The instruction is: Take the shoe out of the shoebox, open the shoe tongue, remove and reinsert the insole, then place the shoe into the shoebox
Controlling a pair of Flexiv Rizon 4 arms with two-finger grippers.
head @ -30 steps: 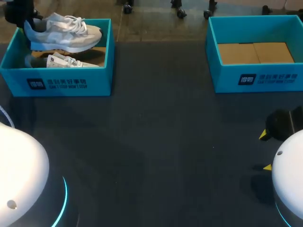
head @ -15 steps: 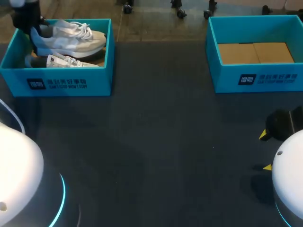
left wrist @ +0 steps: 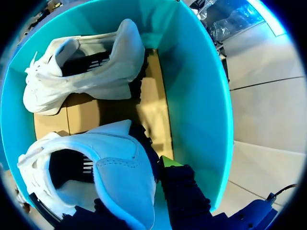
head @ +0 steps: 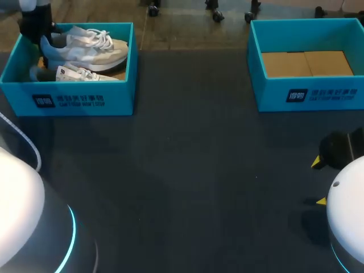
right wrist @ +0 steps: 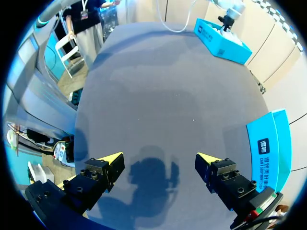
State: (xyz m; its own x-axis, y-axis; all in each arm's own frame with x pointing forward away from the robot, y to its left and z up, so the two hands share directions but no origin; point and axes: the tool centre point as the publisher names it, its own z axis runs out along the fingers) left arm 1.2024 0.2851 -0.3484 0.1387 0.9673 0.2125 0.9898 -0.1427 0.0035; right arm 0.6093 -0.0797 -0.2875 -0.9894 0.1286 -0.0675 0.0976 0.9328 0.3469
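A white sneaker (head: 85, 46) hangs by its heel in my left gripper (head: 37, 27), low inside the teal left shoebox (head: 79, 98) at the table's far left. In the left wrist view the held sneaker (left wrist: 112, 177) has its heel collar pinched by my left gripper (left wrist: 136, 187), one yellow fingertip (left wrist: 168, 162) showing outside the heel. A second white sneaker (left wrist: 81, 72) stands upright on the box's cardboard floor, also seen as the second sneaker (head: 79, 74) from above. My right gripper (right wrist: 160, 163) hovers open over bare table, near the right edge (head: 318, 182).
An empty teal shoebox (head: 310, 94) with a cardboard floor stands at the far right. The dark table (head: 187, 170) stretches between the two boxes. The left box's teal wall (left wrist: 201, 96) rises close beside my left fingers.
My left gripper has lowered the held sneaker deeper into the left box and shifted it slightly right. The right arm has not moved.
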